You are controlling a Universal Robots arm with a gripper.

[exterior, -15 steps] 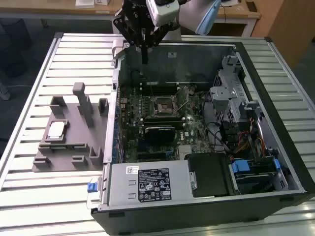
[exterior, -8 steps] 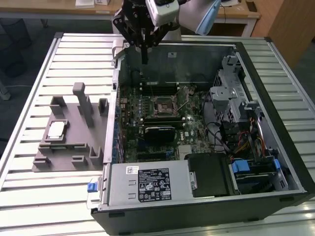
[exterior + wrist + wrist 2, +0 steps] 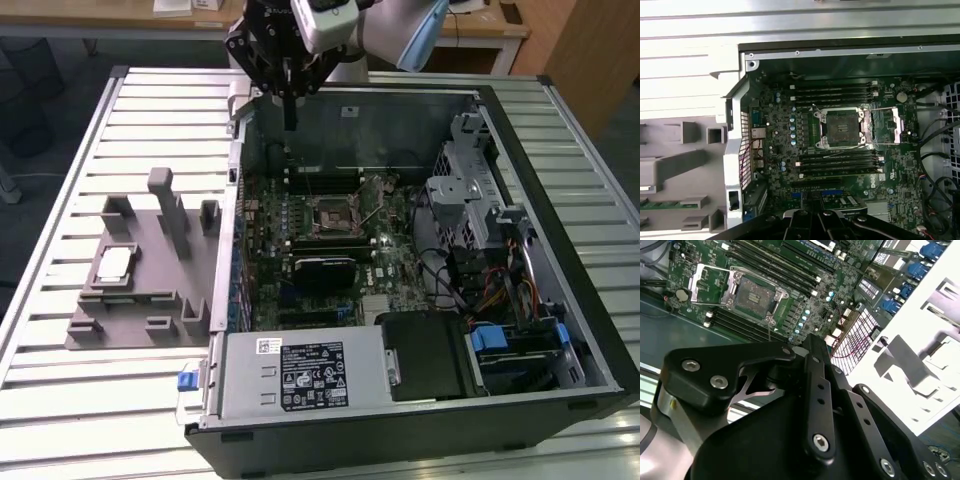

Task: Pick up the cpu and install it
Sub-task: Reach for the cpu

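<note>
Slatted table (image 3: 70, 400); cpu (image 3: 113, 262) seemingly atop tray (image 3: 150, 305)

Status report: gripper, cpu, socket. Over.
Gripper shut, empty, above the computer case. Cpu lying on the grey tray, outside the case, untouched. Socket open, dark centre bare.

Matte black all over the gripper (image 3: 290, 124): flat angular plates and long bars. Carries round silver screws (image 3: 820, 442) with hex sockets at the joints, plus small holes along one narrow bar. Shows a pale grey arm (image 3: 385, 30) with a light blue cap (image 3: 434, 32) at its joint.
</note>
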